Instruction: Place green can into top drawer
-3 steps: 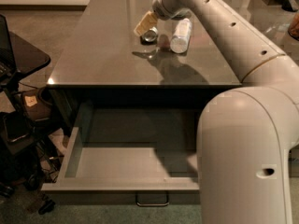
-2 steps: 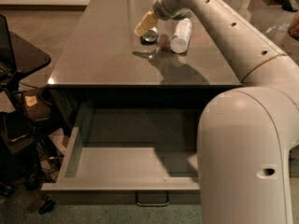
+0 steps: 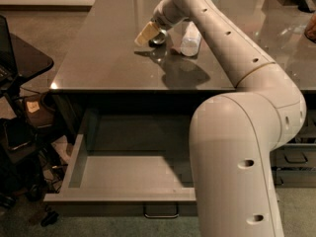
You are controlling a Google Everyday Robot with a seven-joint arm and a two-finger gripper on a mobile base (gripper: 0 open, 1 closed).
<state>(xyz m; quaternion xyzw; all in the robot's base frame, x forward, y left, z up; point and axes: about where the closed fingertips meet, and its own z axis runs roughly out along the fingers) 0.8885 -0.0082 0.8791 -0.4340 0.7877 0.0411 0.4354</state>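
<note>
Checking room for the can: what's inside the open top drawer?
The drawer shows only bare grey floor; its right part is covered by the arm. The hand is at the can on the table.

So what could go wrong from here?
The gripper is at the can on the table, with the bottle close beside it; a nudge could knock the bottle away. The open drawer is below the table's near edge, far from the can, so a weak hold might drop the can on the way.

gripper [image 3: 148, 33] at green can [image 3: 159, 40] on table [image 3: 98, 58], bottle [image 3: 190, 38] just right, top drawer [image 3: 118, 195] open below table's front edge
</note>
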